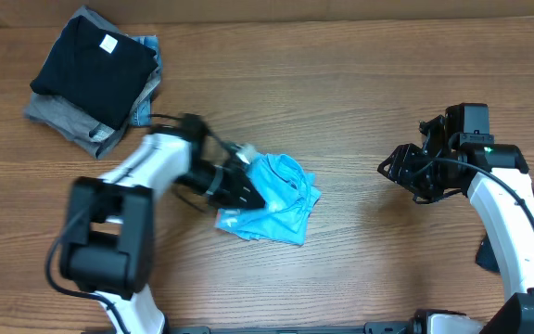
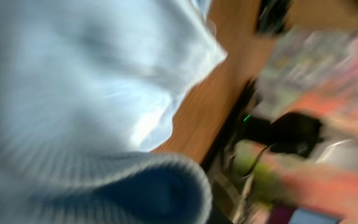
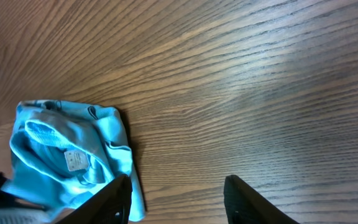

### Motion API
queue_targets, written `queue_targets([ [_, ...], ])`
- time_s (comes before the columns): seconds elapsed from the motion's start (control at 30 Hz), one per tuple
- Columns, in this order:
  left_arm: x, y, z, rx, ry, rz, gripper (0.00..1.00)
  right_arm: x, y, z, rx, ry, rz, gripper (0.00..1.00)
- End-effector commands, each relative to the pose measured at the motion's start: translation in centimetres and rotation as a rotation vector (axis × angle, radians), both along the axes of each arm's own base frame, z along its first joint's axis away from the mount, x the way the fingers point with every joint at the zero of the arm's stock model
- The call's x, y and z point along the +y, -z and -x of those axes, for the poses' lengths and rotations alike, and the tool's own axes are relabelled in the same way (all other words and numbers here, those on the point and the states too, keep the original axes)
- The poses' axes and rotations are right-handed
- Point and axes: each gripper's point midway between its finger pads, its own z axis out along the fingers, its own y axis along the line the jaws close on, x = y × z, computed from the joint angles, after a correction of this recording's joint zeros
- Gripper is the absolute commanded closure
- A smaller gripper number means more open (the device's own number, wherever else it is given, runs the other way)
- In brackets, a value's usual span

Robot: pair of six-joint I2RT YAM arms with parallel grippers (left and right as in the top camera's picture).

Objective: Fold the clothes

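A stack of folded dark and grey clothes [image 1: 95,74] lies on the bench [image 1: 341,83], well behind and to the left of the left jaws. The left jaws are over the middle of the crumpled light-blue shirt [image 1: 281,199]; blur and cloth hide whether they are closed on it. The right jaws stand apart and empty over bare wood, with the shirt well to their left.

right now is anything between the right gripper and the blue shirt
Nothing visible. Only bare table lies between the right gripper and the blue shirt. The left gripper sits over the shirt's middle.
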Motion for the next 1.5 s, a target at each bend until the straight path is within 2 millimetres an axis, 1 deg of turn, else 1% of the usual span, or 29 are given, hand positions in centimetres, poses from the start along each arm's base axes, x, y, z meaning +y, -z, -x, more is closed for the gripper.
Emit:
queue_targets([
  [0.0, -2.0, 1.3, 1.8, -0.035, 0.092, -0.177, 0.86, 0.0, -1.4, -0.6, -0.055, -0.007, 0.001, 0.48],
  [0.07, -2.3, 2.7, 2.8, -0.049, 0.123, -0.309, 0.84, 0.0, -1.4, -0.6, -0.055, -0.007, 0.001, 0.48],
  [0.13, -2.1, 3.9, 3.6, -0.069, 0.141, -0.434, 0.74, 0.0, -1.4, -0.6, -0.055, -0.007, 0.001, 0.48],
  [0.17, -2.0, 4.5, 3.8, -0.087, 0.147, -0.503, 0.71, 0.0, -1.4, -0.6, -0.055, -0.007, 0.001, 0.48],
  [0.23, -2.0, 4.9, 4.2, -0.108, 0.157, -0.562, 0.71, 0.0, -1.4, -0.7, -0.056, -0.007, 0.001, 0.48],
  [0.3, -2.5, 4.2, 4.2, -0.108, 0.152, -0.561, 0.71, 0.0, -1.4, -0.7, -0.056, -0.008, 0.001, 0.45],
  [0.33, -2.7, 3.4, 4.0, -0.112, 0.147, -0.555, 0.71, 0.0, -1.5, -0.7, -0.057, -0.008, 0.002, 0.44],
  [0.4, -2.8, 1.2, 3.0, -0.140, 0.124, -0.544, 0.70, 0.0, -1.5, -0.7, -0.057, -0.008, 0.002, 0.44],
  [0.43, -2.7, 0.0, 2.3, -0.165, 0.107, -0.541, 0.69, 0.0, -1.4, -0.7, -0.056, -0.008, 0.001, 0.44],
  [0.47, -2.5, -1.3, 1.4, -0.196, 0.083, -0.539, 0.65, 0.0, -1.4, -0.7, -0.056, -0.008, 0.001, 0.44],
  [0.53, -1.7, -4.5, -0.7, -0.278, 0.015, -0.525, 0.52, 0.0, -1.4, -0.7, -0.056, -0.008, 0.001, 0.44],
  [0.57, -1.4, -5.5, -1.4, -0.302, -0.010, -0.514, 0.44, 0.0, -1.4, -0.7, -0.056, -0.008, 0.001, 0.44],
  [0.6, -0.7, -7.7, -3.1, -0.354, -0.071, -0.483, 0.35, 0.0, -1.4, -0.7, -0.056, -0.008, 0.001, 0.44],
  [0.63, -0.3, -8.6, -3.9, -0.381, -0.102, -0.470, 0.30, 0.0, -1.4, -0.7, -0.056, -0.007, 0.001, 0.44],
  [0.67, 0.1, -9.3, -4.7, -0.404, -0.131, -0.461, 0.29, 0.0, -1.5, -0.7, -0.057, -0.007, 0.001, 0.44],
  [0.7, 0.5, -9.4, -5.2, -0.416, -0.149, -0.461, 0.28, 0.0, -1.5, -0.7, -0.058, -0.007, 0.002, 0.44],
  [0.77, 1.4, -8.9, -5.9, -0.420, -0.169, -0.497, 0.28, 0.0, -1.5, -0.8, -0.061, -0.008, 0.002, 0.44],
  [0.83, 1.7, -7.4, -6.1, -0.408, -0.165, -0.531, 0.26, 0.0, -1.5, -0.8, -0.061, -0.007, 0.002, 0.44],
  [0.9, 1.4, -5.7, -6.1, -0.388, -0.148, -0.542, 0.25, 0.0, -1.5, -0.8, -0.061, -0.007, 0.002, 0.44],
  [1.0, 0.9, -3.2, -5.5, -0.338, -0.104, -0.572, 0.24, 0.0, -1.5, -0.7, -0.059, -0.008, 0.001, 0.43],
  [1.1, 0.8, -1.2, -5.4, -0.300, -0.079, -0.599, 0.27, 0.0, -1.4, -0.6, -0.052, -0.008, 0.001, 0.43],
  [1.13, 0.8, -0.7, -5.5, -0.294, -0.076, -0.602, 0.30, 0.0, -1.4, -0.6, -0.052, -0.008, 0.001, 0.43],
  [1.23, 0.3, -0.5, -5.7, -0.290, -0.075, -0.580, 0.40, 0.0, -1.4, -0.6, -0.052, -0.008, 0.001, 0.43],
  [1.27, -0.3, -0.7, -5.6, -0.290, -0.064, -0.545, 0.46, 0.0, -1.4, -0.6, -0.052, -0.008, 0.001, 0.43],
  [1.33, -2.3, -1.7, -4.9, -0.281, -0.023, -0.420, 0.65, 0.0, -1.4, -0.6, -0.053, -0.008, 0.001, 0.43],
  [1.4, -3.9, -2.5, -3.8, -0.266, 0.024, -0.326, 0.76, 0.0, -1.4, -0.6, -0.053, -0.008, 0.001, 0.43],
  [1.47, -4.6, -2.5, -2.6, -0.244, 0.059, -0.317, 0.84, 0.0, -1.4, -0.6, -0.053, -0.008, 0.001, 0.44],
])
